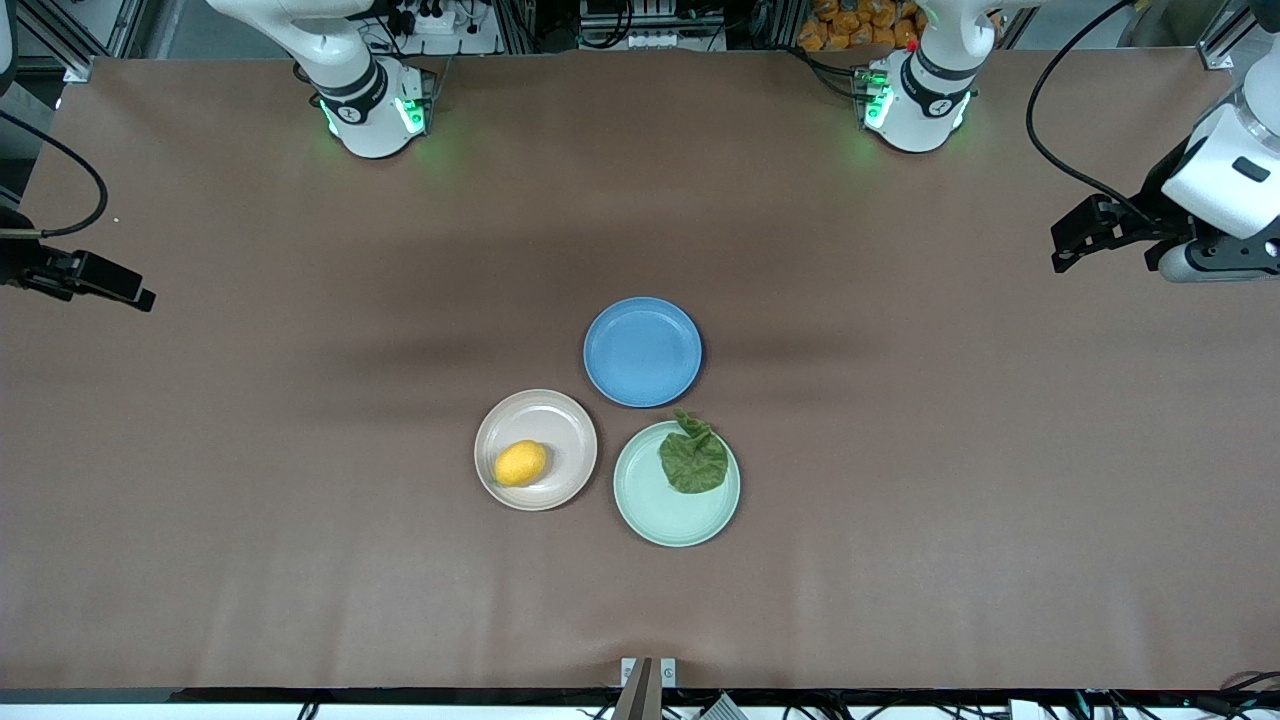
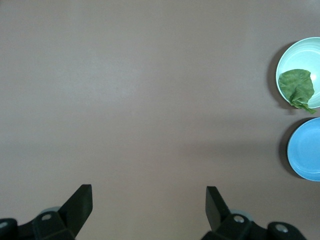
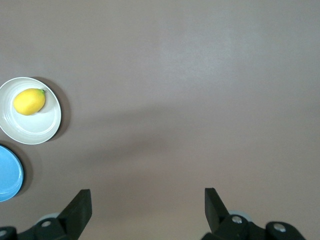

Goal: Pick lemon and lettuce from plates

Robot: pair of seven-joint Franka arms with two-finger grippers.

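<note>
Lemon (image 1: pixel 520 463) on beige plate (image 1: pixel 560 425), lettuce (image 1: pixel 693 459) on green plate (image 1: pixel 650 510), both well apart from either gripper. Left gripper (image 2: pixel 149 200) wide open and empty over bare table (image 1: pixel 900 450) at its own end. Right gripper (image 3: pixel 148 201) likewise, at its end.

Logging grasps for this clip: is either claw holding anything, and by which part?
Nothing held. Left claw and right claw are open over bare table.

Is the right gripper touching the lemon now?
Apart. The right wrist view shows the open right gripper over bare table, with the lemon on its beige plate well away.
</note>
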